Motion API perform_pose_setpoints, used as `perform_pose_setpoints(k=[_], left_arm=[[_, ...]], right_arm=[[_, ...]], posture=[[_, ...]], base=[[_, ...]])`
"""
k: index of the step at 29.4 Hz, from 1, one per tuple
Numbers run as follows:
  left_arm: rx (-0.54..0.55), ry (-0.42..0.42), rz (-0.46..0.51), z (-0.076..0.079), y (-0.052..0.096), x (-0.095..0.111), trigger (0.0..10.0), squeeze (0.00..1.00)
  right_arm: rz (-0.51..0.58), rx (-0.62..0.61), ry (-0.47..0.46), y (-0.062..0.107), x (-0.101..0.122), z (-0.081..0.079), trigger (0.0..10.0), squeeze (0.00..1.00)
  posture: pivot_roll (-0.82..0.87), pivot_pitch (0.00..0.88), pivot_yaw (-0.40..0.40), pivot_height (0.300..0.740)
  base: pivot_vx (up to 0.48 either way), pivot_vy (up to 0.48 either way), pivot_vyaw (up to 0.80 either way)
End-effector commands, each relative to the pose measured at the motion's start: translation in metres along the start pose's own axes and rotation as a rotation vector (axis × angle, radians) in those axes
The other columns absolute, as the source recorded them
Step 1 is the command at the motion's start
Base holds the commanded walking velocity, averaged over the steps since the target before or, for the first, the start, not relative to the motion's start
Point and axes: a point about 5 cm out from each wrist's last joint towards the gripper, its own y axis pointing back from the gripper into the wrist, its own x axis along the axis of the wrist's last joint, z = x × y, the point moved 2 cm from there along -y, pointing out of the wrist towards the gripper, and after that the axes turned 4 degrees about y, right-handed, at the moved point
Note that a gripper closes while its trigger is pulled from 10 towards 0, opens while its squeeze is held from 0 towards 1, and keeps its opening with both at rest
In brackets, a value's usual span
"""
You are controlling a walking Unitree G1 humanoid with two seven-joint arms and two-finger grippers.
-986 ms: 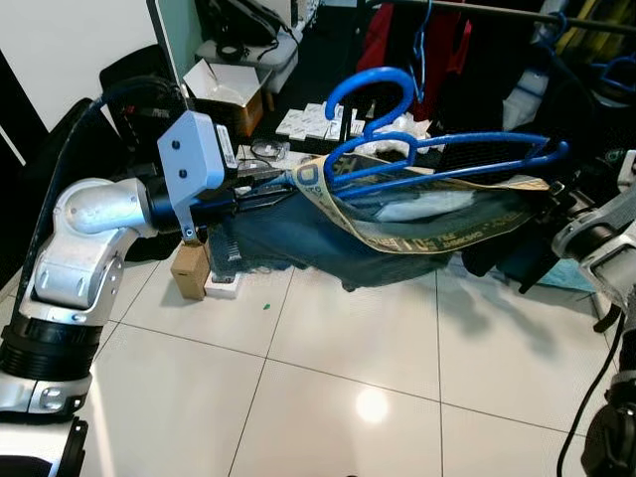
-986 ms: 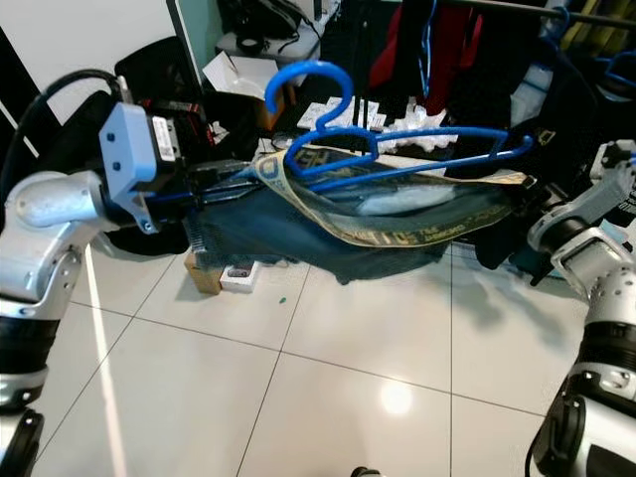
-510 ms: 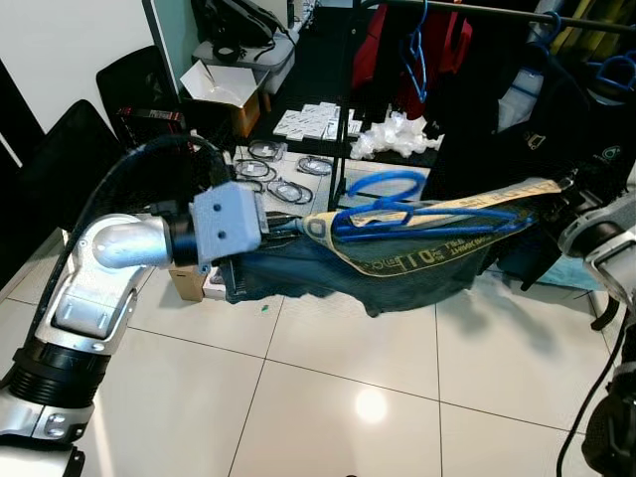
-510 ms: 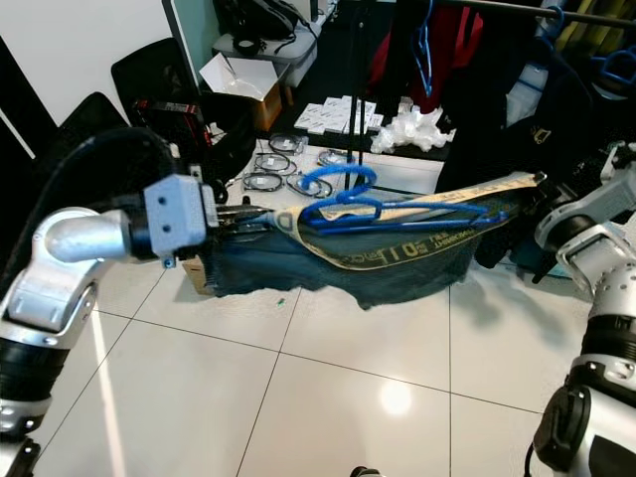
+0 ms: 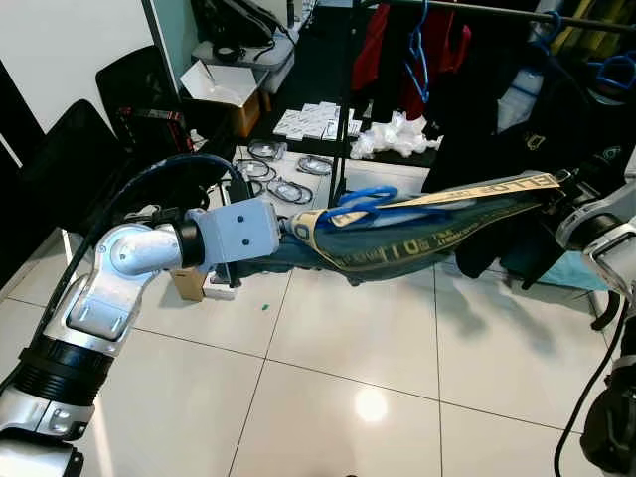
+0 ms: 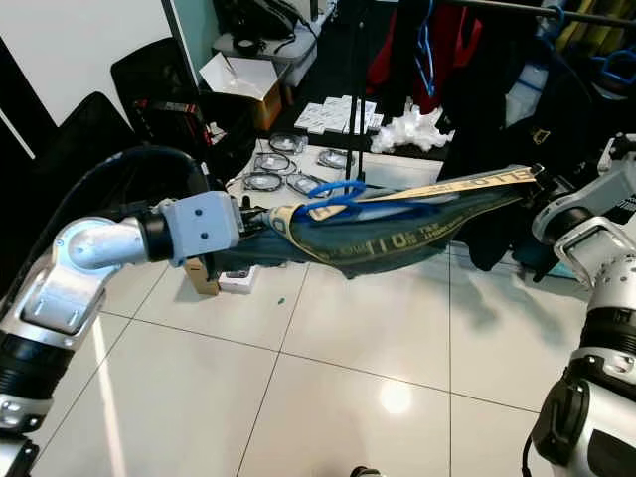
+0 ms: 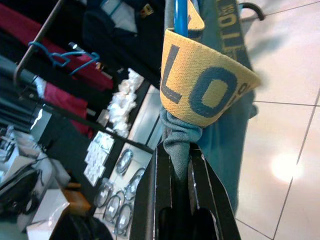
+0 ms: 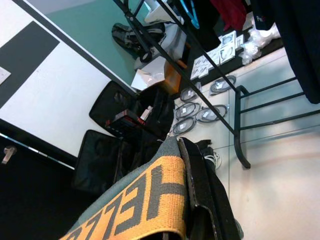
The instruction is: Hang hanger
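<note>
Between your two grippers the blue hanger (image 5: 370, 202) lies flat inside teal shorts (image 5: 437, 234), left fingers (image 7: 200, 197) and right fingers (image 8: 197, 185) pinching fabric alone, so it may slip before reaching the rail (image 5: 497, 10).

hanger (image 5: 368, 199) mostly wrapped in shorts (image 5: 417, 238)
</note>
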Motion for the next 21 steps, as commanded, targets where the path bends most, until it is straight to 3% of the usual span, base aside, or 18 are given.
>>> perform_pose_setpoints(k=[1,10,18,20,21], left_arm=[[0.065,0.015,-0.045,-0.009,0.007,-0.009,10.0,0.0],[0.141,0.031,-0.023,-0.012,0.004,-0.006,10.0,0.0],[0.149,0.08,0.025,0.007,-0.012,0.004,10.0,0.0],[0.158,0.133,0.047,0.019,-0.022,0.009,10.0,0.0],[0.158,0.133,0.047,0.019,-0.022,0.009,10.0,0.0]], right_arm=[[0.001,0.005,0.011,0.0,0.002,-0.003,0.0,0.0],[-0.033,0.003,0.013,-0.004,-0.012,-0.005,0.0,0.0],[-0.031,0.038,-0.005,-0.013,-0.021,-0.019,0.0,0.0],[-0.042,0.097,-0.012,-0.02,-0.027,-0.037,0.0,0.0],[-0.042,0.097,-0.012,-0.02,-0.027,-0.037,0.0,0.0]], posture=[[-0.04,0.148,0.005,0.74],[-0.04,0.147,0.003,0.74],[-0.04,0.144,0.003,0.74],[-0.04,0.142,0.005,0.74],[-0.04,0.142,0.005,0.74]], base=[[0.0,0.0,0.0],[0.0,0.0,0.0],[0.0,0.0,0.0],[0.0,0.0,0.0],[0.0,0.0,0.0]])
